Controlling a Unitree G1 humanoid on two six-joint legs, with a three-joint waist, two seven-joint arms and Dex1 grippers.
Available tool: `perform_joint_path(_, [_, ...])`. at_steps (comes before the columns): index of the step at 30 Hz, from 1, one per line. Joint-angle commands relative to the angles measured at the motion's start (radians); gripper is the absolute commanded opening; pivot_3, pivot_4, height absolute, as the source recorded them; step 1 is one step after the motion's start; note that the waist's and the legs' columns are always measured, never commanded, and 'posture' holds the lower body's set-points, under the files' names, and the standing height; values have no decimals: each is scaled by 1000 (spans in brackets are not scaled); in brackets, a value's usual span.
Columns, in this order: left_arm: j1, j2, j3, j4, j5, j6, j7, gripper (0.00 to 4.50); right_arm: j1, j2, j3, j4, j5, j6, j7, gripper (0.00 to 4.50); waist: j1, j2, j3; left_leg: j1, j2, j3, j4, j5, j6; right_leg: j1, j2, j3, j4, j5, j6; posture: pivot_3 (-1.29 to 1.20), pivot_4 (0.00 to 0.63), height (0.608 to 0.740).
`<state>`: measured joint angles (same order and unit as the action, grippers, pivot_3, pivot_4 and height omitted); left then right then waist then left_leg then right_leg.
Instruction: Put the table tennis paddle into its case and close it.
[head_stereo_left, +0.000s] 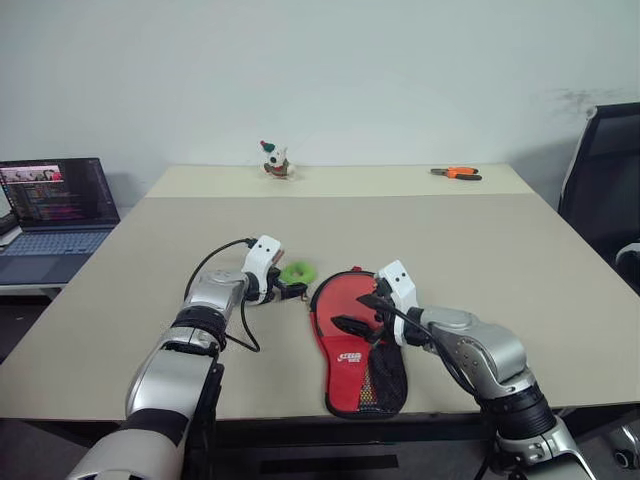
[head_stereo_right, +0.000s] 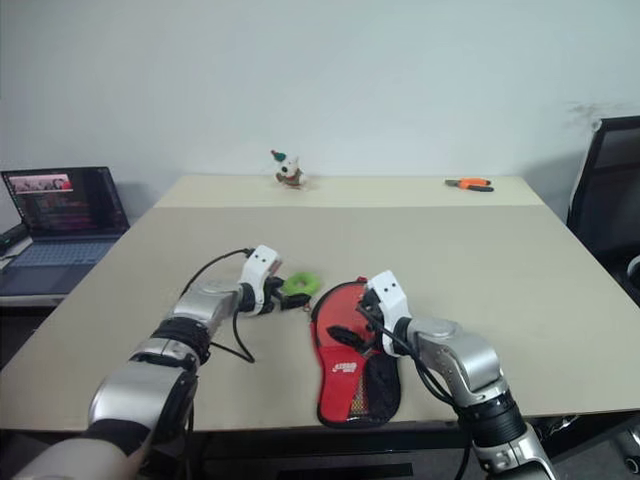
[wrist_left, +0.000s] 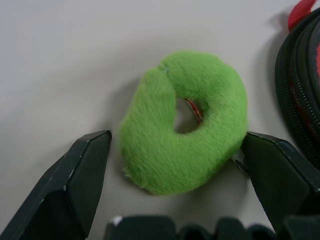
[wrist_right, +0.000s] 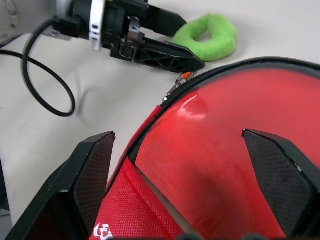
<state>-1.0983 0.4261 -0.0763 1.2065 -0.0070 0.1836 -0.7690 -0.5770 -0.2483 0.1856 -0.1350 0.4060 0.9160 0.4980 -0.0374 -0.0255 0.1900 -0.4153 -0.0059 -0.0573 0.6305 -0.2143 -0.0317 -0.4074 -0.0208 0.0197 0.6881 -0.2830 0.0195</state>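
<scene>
One case (head_stereo_left: 357, 352) near the middle of the beige surface (head_stereo_left: 480, 260), red side up with a white logo too small to read and a mesh panel at its near end. One table tennis paddle (wrist_right: 235, 150) seen through the clear window, its glossy red face inside the case. One fuzzy green ring (wrist_left: 186, 126) just left of the case's far end. One small toy figure (head_stereo_left: 275, 160) and one orange-handled pair of pliers (head_stereo_left: 457, 173) far off along the back edge. One open laptop (head_stereo_left: 55, 205) to the left, screen text unreadable.

Left claw (wrist_left: 180, 165) spread wide around the green ring, one finger (wrist_left: 280, 170) touching it. Right claw (wrist_right: 195, 170) also spread wide, hovering over the paddle's red face, gripping nothing.
</scene>
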Motion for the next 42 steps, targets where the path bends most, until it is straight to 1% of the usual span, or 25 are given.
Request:
perform_joint_path(1, [-15,-23,-13,40,40,-29,-8,4454,-1,3,-2,-51,-8,-12,-11,4500,1,0,0,0,0,0,0,0,0,0,0,0,0,0,0,0,150,740])
perform_joint_path(4, [-10,-35,-8,47,52,-40,-14,3845,3,-2,8,-57,-26,-27,-17,4500,5,0,0,0,0,-1,1,0,0,1,0,-1,0,0,0,0,150,740])
perform_joint_path(9, [1,-42,0,45,57,-46,-23,2049,0,-7,28,-53,-52,-67,-2,4500,5,0,0,0,-1,-2,1,0,0,1,0,-2,1,0,0,0,150,740])
perform_joint_path(10, [2,-42,1,45,58,-47,-23,1746,-1,-8,38,-48,-58,-77,4,4500,5,0,0,0,0,-2,2,0,0,1,0,-2,1,0,0,0,150,740])
perform_joint_path(13, [3,-41,8,44,59,-48,-18,612,-2,-10,77,-24,-87,-104,23,4500,5,0,0,0,0,-2,3,0,0,1,0,-2,2,0,0,0,150,740])
perform_joint_path(15, [1,-40,13,44,59,-49,-10,93,-1,-10,104,0,-105,-119,37,4500,4,0,0,0,0,-2,4,0,0,1,0,-2,3,0,0,0,150,740])
perform_joint_path(17, [-5,-40,18,44,58,-50,3,73,3,-9,126,20,-118,-127,52,4500,4,0,0,0,0,-2,4,0,0,1,0,-2,4,0,0,0,150,740])
perform_joint_path(21, [-28,-47,40,54,50,-48,65,72,7,-22,197,94,-191,-164,64,4500,4,0,0,0,-1,-3,7,0,0,1,0,-2,6,0,0,0,150,740])
perform_joint_path(25, [-51,-62,52,69,56,-51,113,72,14,-16,215,179,-247,-189,45,4500,3,-1,-1,1,0,-4,13,0,0,3,1,-3,10,0,1,0,150,740])
perform_joint_path(27, [-62,-70,49,79,70,-61,142,72,25,-19,217,195,-259,-187,52,4500,4,-1,-1,1,0,-5,14,0,0,3,1,-4,10,-2,4,0,150,740])
perform_joint_path(32, [-120,-98,21,116,137,-100,255,72,68,-28,232,159,-262,-138,71,4500,5,-3,-2,1,-1,-6,15,1,0,5,1,-4,10,-1,6,0,150,740])
perform_joint_path(38, [-182,-147,4,143,202,-155,377,72,146,-80,304,42,-272,-64,117,4500,6,-6,-5,1,-1,-6,14,1,0,5,1,-4,10,-1,6,0,150,740])
perform_joint_path(42, [-221,-195,-78,156,309,-234,434,72,204,-128,333,-51,-258,-4,136,4500,6,-7,-6,1,-2,-6,14,0,0,5,1,-5,9,-1,6,0,150,740])
